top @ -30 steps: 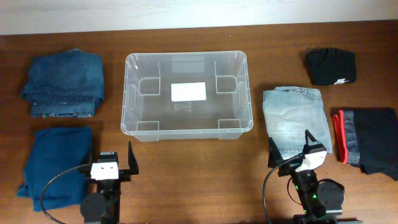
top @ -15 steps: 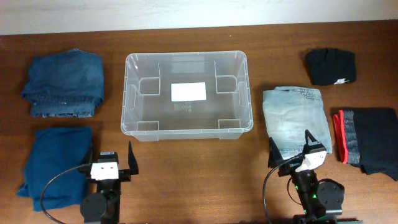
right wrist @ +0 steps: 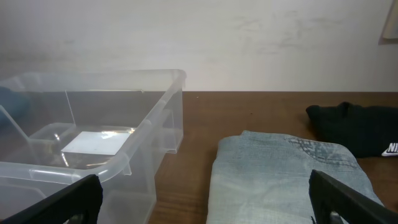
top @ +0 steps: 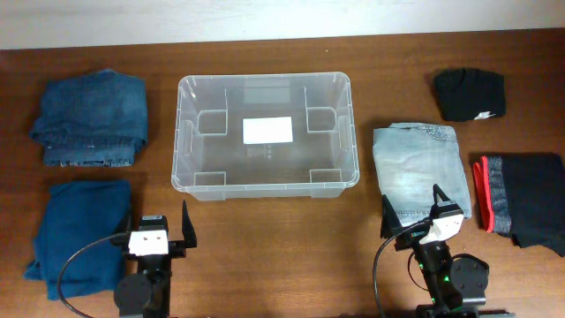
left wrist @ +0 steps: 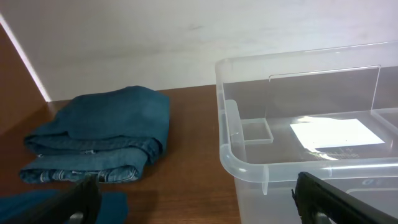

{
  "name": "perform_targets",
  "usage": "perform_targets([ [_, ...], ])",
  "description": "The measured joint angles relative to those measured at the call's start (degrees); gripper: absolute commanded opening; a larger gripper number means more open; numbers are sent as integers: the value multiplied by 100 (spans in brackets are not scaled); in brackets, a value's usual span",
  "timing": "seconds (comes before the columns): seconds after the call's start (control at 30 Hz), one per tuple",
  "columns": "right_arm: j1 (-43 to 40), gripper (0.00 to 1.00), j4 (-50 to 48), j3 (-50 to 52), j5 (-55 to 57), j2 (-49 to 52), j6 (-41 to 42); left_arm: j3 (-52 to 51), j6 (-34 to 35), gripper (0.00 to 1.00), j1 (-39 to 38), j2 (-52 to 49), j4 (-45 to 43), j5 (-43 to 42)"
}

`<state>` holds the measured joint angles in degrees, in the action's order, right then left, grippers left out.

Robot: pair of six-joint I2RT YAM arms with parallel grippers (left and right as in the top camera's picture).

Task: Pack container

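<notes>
The clear plastic container point(top: 265, 134) sits at the table's middle, empty, with a white label on its bottom. It also shows in the left wrist view point(left wrist: 298, 143) and the right wrist view point(right wrist: 87, 143). My left gripper point(top: 159, 223) is open and empty, in front of the container's left corner. My right gripper point(top: 413, 210) is open and empty, at the near edge of the folded light-blue jeans point(top: 418, 168), which also show in the right wrist view point(right wrist: 283, 180).
Folded dark-blue jeans point(top: 91, 118) lie at the far left, also in the left wrist view point(left wrist: 102, 134). A blue garment point(top: 78, 225) lies at the near left. A black garment point(top: 469, 94) and a dark garment with red trim point(top: 521, 199) lie at the right.
</notes>
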<state>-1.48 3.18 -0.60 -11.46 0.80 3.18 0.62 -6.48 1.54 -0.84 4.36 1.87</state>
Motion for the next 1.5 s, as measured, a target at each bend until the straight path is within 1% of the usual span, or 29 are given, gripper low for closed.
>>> perform_targets([
  [0.33,0,98,0,0,0,0,2,0,0,99,0,0,-210,0],
  [0.37,0,98,0,0,0,0,0,0,0,99,0,0,-293,0],
  [0.5,0,98,0,0,0,0,0,15,0,99,0,0,-1128,0],
  [0.57,0,98,0,0,-2,0,2,74,0,99,0,0,-1362,0],
  [0.67,0,99,0,0,0,0,0,348,-39,99,0,0,-1392,0],
  [0.73,0,99,0,0,0,0,-2,680,-205,99,0,-11,-1193,-2],
  [0.87,0,98,0,0,0,0,0,1727,-697,100,0,-264,-437,4],
  [1.03,0,98,0,0,0,0,2,3762,-1084,99,7,-1276,957,221],
  [1.07,0,99,0,0,0,0,-2,3991,-1126,99,7,-1408,1123,234],
  [1.23,0,99,-2,0,2,-9,0,6653,-1373,99,7,-3174,3357,308],
  [1.33,0,99,2,0,-2,-13,0,7895,-1419,99,7,-4105,4212,302],
  [1.43,0,99,0,0,0,-11,2,8690,-1458,99,7,-4806,4721,256],
  [1.5,0,98,2,0,0,-11,2,8854,-1453,99,7,-5064,4732,238],
])
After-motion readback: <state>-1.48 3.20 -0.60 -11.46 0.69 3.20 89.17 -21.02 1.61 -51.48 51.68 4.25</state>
